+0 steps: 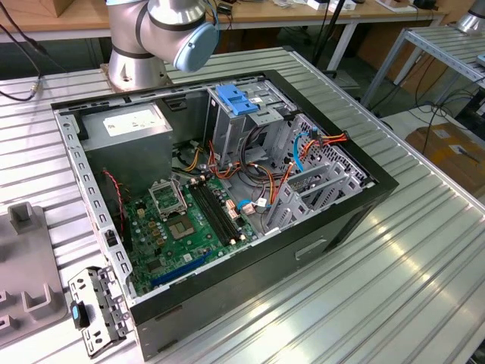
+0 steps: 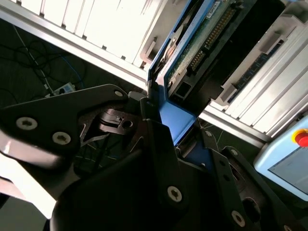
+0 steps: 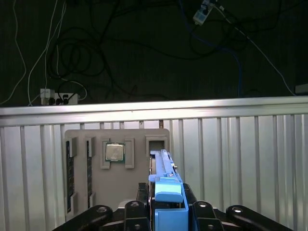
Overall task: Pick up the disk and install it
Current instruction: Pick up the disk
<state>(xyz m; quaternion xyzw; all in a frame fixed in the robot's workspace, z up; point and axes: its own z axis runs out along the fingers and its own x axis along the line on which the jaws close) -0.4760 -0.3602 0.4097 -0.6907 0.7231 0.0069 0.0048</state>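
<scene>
Between the black fingers [image 2: 155, 127] of the gripper [image 3: 166, 208], the disk [image 3: 162, 166] stands on edge, clamped from both sides at the end nearest the wrist. The second wrist view shows its green circuit board and a blue side rail [image 2: 179, 120]. Such an edge-on hold probably leaves the rails free to slide into a bay. Beyond the disk, a grey fixture tray [image 3: 139, 139] lies on the ribbed table [image 3: 231, 154], holding a processor chip [image 3: 115, 152] and memory modules [image 3: 70, 166]. Whether the disk is clear of the tray cannot be told. In the exterior view, the arm [image 1: 178, 30] rises from its base at the table's far side, behind the open computer case [image 1: 250, 288], whose drive cage [image 1: 258, 125] carries a blue bracket [image 1: 237, 101].
</scene>
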